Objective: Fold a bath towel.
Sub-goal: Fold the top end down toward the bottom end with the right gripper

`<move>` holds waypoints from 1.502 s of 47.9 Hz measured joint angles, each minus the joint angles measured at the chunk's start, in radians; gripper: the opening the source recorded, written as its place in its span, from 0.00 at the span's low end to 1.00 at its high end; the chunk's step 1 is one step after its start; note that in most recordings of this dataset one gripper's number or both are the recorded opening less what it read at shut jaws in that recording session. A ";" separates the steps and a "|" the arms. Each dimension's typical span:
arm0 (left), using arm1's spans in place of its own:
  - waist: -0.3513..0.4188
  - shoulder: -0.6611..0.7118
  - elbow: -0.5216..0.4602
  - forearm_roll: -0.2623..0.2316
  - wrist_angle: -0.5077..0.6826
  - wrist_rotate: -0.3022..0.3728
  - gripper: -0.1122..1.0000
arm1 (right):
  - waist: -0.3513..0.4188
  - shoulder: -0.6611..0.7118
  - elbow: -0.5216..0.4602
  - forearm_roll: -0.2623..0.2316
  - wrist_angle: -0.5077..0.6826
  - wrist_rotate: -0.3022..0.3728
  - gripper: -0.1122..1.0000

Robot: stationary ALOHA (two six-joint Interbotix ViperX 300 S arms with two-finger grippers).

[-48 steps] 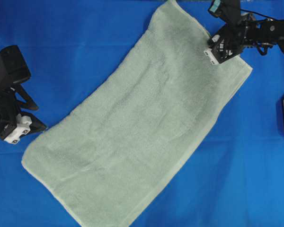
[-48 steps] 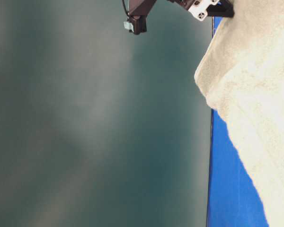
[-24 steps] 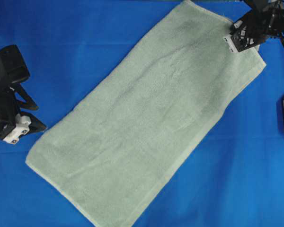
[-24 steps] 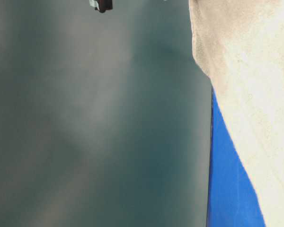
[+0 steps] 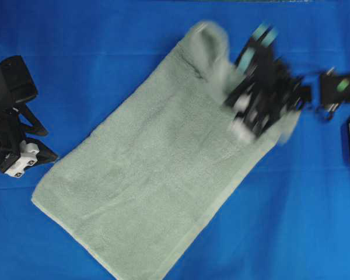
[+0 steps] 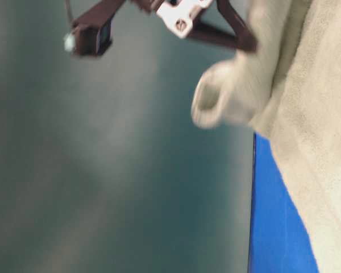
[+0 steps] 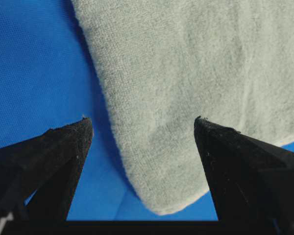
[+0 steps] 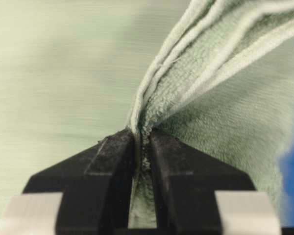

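Towel [image 5: 157, 186]: pale green terry cloth, lying on a diagonal from the lower left to the upper right of the overhead frame, flat over most of its length. Its lower-left corner sits near the left gripper; its upper-right end is lifted and folded back over the cloth beneath.
Towel, upper end: blurred in the overhead view; a curled, raised fold shows near the top centre. In the table-level view the raised edge [image 6: 233, 99] hangs off the main body at upper right, also blurred.
Right gripper [image 5: 251, 114]: over the towel's upper-right part, heavily smeared in the overhead view. In its wrist view the jaws are pressed nearly together on a bunched hem of the towel [image 8: 196, 73], several layers of cloth pinched between the black fingers [image 8: 112, 161]. Grip confirmed.
Left gripper [image 5: 24, 157]: at the left edge of the overhead frame, sharp, just beside the towel's lower-left corner and apart from it. Its wrist view shows the two black fingers [image 7: 59, 152] spread wide with nothing between them; the rounded towel corner [image 7: 176, 122] lies on the cover beyond the gap between them.
Table cover [image 5: 76, 52]: bright blue, showing all round the towel.
Contact, left side: none visible.
Background, table-level view: dark, out of focus; no detail can be told.
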 measured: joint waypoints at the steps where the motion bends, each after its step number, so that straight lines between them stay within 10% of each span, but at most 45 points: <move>1: 0.000 0.000 0.000 0.000 -0.003 0.000 0.82 | 0.023 0.018 -0.018 0.000 -0.003 0.005 0.23; 20: 0.000 0.018 0.000 0.000 -0.028 0.003 0.82 | 0.210 0.351 -0.337 0.002 0.074 0.052 0.23; 51: -0.026 0.021 0.000 -0.002 -0.031 0.020 0.82 | 0.189 0.380 -0.367 -0.011 0.075 0.057 0.23; 61: -0.028 0.023 0.000 0.000 -0.055 0.075 0.82 | 0.195 0.380 -0.379 -0.011 0.092 0.060 0.70; 72: -0.054 0.023 0.000 0.000 -0.127 0.183 0.82 | 0.236 0.247 -0.382 -0.069 0.229 0.054 0.71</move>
